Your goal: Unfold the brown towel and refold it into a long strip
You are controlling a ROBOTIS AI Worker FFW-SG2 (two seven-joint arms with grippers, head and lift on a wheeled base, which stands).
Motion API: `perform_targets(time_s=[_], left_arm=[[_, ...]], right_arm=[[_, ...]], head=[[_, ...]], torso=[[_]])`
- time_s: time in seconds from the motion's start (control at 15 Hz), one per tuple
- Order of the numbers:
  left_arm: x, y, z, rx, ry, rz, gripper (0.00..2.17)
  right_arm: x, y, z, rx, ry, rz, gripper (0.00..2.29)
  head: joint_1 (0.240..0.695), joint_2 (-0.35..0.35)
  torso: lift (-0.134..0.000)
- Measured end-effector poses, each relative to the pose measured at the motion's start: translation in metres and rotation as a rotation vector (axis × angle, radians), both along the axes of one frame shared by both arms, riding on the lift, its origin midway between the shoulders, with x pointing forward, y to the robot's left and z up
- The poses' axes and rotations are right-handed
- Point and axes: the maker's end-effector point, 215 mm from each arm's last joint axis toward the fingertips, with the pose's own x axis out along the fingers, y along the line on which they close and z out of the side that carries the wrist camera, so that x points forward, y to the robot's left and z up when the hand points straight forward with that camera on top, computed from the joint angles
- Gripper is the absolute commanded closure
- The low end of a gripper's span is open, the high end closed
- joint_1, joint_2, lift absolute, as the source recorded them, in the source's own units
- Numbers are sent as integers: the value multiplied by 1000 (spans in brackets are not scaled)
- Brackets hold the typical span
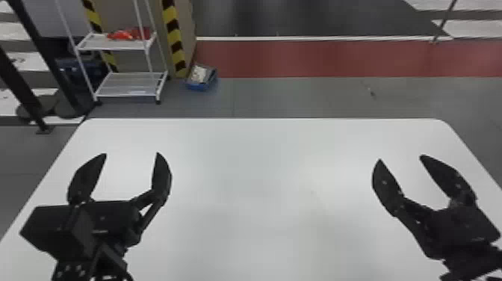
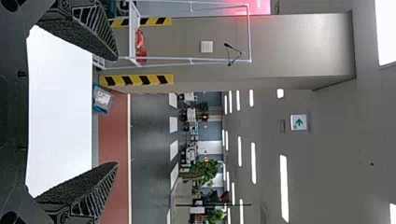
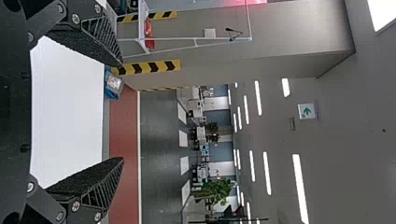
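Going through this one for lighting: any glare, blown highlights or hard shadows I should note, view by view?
Head view: soft bright patches on the white table, no crisp shadows across it. Left wrist view: tabletop washed to nearly plain white, ceiling lights glaring, pinkish-red glow at the picture's top edge. Right wrist view: the same washed-out tabletop, bright lights and reddish glow.

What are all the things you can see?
Table: one, white, in front
Rack: one, white, floor past table, left
Bright stuff: can't count, red, upper shelf
Bin: one, blue, beside rack
Striped tape: several strips, yellow-black, pillar
Floor band: one, red, farther back
Sign: one, green-white, up high
Plants: some, green, far off
Lights: many, white, ceiling
Left claw: one, black, open, over table's left
Right claw: one, black, open, over table's right
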Motion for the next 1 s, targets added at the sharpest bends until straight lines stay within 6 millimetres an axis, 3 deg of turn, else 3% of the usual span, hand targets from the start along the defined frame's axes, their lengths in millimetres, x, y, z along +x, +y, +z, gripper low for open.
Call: perform_targets(time_s=[1.0], left_arm=[[2,-4,5,-3,-8,-10,90]], right_arm=[[6,-14,-6,-10,14,-17,194]], head=[[695,-6]], torso=[[-125]])
